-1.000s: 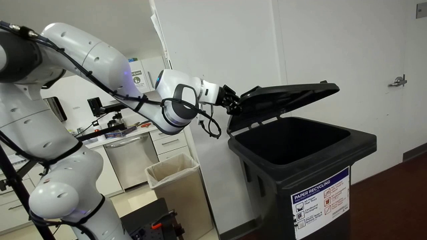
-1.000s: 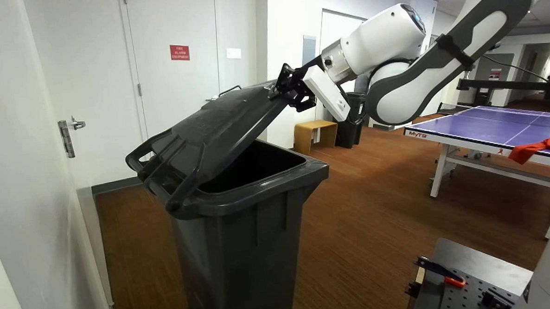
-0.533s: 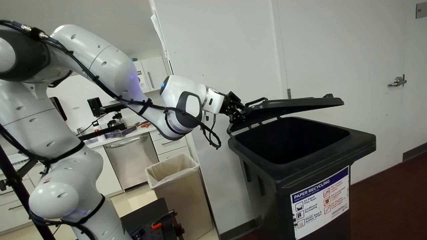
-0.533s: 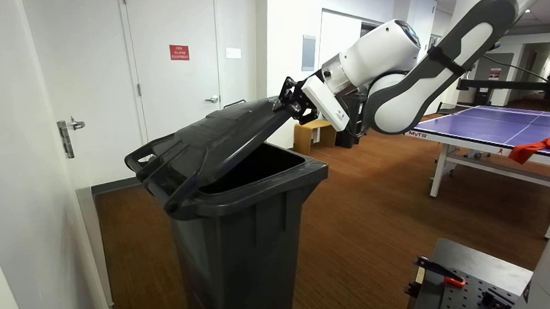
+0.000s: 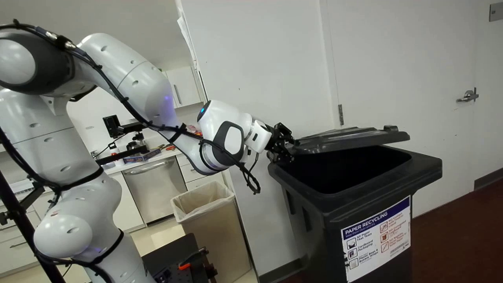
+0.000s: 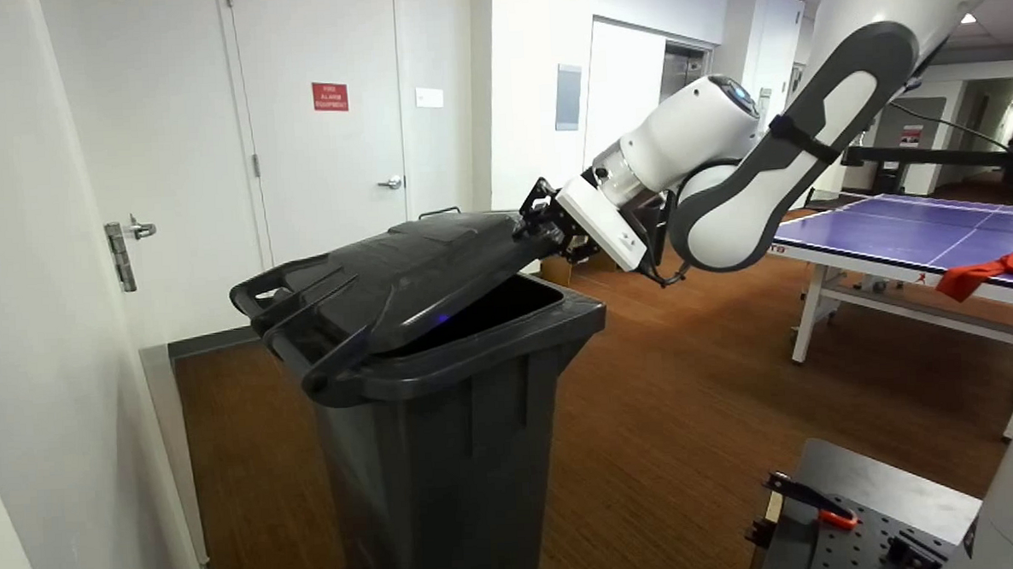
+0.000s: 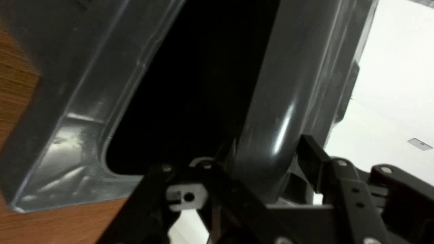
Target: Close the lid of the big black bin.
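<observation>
The big black bin (image 5: 365, 198) stands upright with a white and blue label on its front; it also shows in an exterior view (image 6: 446, 475) and the wrist view (image 7: 98, 91). Its lid (image 5: 349, 139) is partly open, tilted low over the dark opening, its near edge raised above the rim; it also shows in an exterior view (image 6: 420, 258). My gripper (image 5: 294, 149) is at a corner of the lid's free edge, also in an exterior view (image 6: 547, 236). In the wrist view its fingers (image 7: 264, 149) are apart, with the lid's edge between them. Contact on both sides cannot be told.
A smaller beige bin (image 5: 216, 224) with a clear liner stands beside the black bin, near the kitchen counter. White walls and doors are behind. A purple ping-pong table (image 6: 923, 232) stands farther off. A black perforated plate (image 6: 875, 508) is by the arm's base.
The lid has swung down toward the bin's rim. My gripper has moved down with the lid's edge, slightly toward the bin. The bin has stayed in place.
</observation>
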Controlling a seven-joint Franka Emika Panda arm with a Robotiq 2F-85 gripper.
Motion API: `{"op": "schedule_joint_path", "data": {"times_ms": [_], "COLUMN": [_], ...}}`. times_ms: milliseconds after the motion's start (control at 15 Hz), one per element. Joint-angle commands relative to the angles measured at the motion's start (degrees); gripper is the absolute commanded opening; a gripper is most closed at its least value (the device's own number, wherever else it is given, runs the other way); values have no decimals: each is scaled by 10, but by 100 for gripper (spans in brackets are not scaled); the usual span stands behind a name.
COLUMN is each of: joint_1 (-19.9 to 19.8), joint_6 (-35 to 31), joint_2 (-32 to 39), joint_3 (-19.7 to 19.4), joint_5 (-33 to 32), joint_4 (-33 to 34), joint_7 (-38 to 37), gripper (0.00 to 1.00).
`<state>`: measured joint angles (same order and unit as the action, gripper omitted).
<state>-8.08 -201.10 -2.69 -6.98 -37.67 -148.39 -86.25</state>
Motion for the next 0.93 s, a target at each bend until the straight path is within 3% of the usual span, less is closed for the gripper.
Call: {"op": "schedule_joint_path", "data": {"times_ms": [0, 133, 400, 667, 733, 867], "joint_1": [-8, -13, -30, -9, -5, 7], "joint_6": [26, 55, 104, 156, 164, 186], "joint_2": [33, 46, -6, -92, -114, -149], "joint_3": [-16, -17, -11, -24, -10, -2], "joint_5": [-27, -56, -151, -216, -126, -87], "joint_4": [-36, -49, -88, -108, -128, -133], "joint_7": [-29, -44, -68, -36, 65, 142], "gripper": [85, 99, 100, 100, 100, 100]}}
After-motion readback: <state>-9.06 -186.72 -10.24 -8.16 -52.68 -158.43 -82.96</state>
